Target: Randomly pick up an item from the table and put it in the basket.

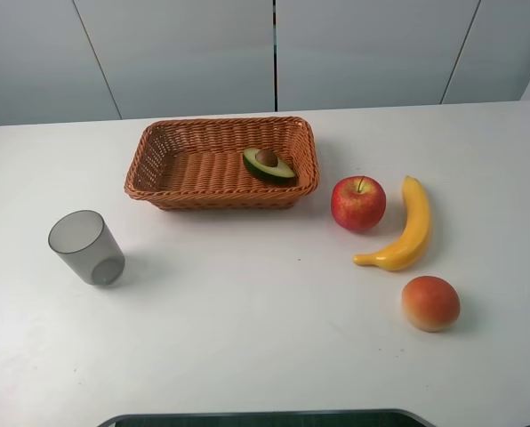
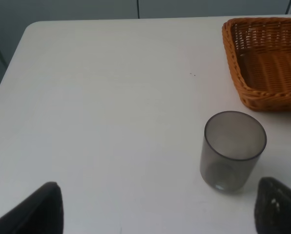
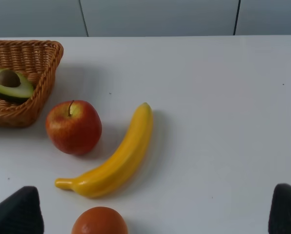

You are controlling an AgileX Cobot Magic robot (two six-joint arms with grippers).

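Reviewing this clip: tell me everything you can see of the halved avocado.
The halved avocado lies inside the basket, in its right end, by the corner nearest the apple. It rests cut face up: dark green skin, yellow-green flesh, and a round brown pit still in place. It lies on the woven floor close to the side wall; whether it touches the wall is unclear. Neither pincer is near it.

A grey translucent cup stood upright at the left of the frame. Right of centre sat a red apple — beside it a curved yellow banana — and an orange-red peach lay lower right, apart.
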